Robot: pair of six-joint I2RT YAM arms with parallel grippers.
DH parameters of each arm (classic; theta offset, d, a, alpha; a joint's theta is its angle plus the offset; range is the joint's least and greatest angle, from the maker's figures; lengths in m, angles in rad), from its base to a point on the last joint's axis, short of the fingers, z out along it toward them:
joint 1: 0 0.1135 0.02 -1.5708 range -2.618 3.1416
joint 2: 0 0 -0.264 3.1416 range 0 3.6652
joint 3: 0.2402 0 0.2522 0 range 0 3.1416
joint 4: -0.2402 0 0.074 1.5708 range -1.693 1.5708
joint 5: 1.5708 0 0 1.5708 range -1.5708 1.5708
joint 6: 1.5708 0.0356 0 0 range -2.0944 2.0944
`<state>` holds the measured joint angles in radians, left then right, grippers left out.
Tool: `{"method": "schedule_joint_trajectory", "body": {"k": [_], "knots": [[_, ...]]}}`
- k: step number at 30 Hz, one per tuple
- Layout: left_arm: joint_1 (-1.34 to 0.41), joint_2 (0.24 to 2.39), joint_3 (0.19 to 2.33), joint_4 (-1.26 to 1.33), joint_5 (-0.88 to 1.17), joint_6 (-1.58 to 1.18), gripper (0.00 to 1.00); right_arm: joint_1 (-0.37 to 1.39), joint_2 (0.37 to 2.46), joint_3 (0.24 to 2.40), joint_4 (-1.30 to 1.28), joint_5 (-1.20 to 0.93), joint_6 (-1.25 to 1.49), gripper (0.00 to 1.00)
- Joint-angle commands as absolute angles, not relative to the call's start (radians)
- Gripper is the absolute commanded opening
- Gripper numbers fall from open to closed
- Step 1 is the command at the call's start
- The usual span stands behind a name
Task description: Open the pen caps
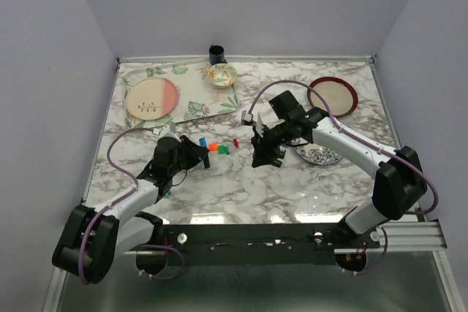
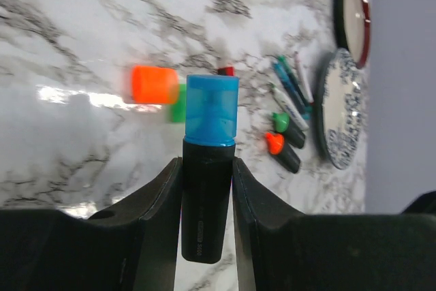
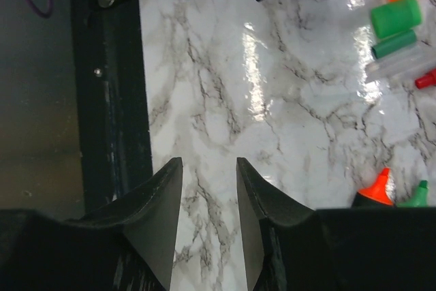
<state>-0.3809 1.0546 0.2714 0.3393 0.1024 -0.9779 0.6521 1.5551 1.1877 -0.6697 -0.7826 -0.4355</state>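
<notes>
Pointing forward: blue cap (image 2: 212, 110) (highlighter (image 2: 206, 202) lengthwise)

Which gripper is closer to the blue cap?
Left. The left gripper grips the black pen just below the blue cap. The right gripper is open and empty, on the far side of the loose caps.

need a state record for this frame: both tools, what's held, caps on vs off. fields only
left tool: shut on black highlighter, gripped by its body
blue cap: on that highlighter, clear of the fingers
right tool: open, nothing between the jaws, over the marble table
loose caps: orange cap and green cap, lying on the table
uncapped: orange-tipped highlighter and green-tipped highlighter, beside the patterned plate
task status: blue cap not yet off
</notes>
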Motion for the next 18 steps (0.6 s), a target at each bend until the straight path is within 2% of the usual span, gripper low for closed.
{"method": "schedule_joint_trajectory", "body": {"k": [1, 8, 18], "knots": [[-0.490, 1.002, 0.241, 0.546, 0.111, -1.109, 0.11, 0.647, 1.557, 1.151, -0.578, -0.998, -0.339, 0.46], [-0.672, 1.025, 0.265, 0.572, -0.074, -1.192, 0.09, 0.650, 1.577, 1.135, -0.508, -0.959, -0.265, 0.47], [-0.805, 1.161, 0.337, 0.615, -0.222, -1.262, 0.09, 0.650, 1.614, 1.124, -0.443, -0.910, -0.167, 0.51]]}}
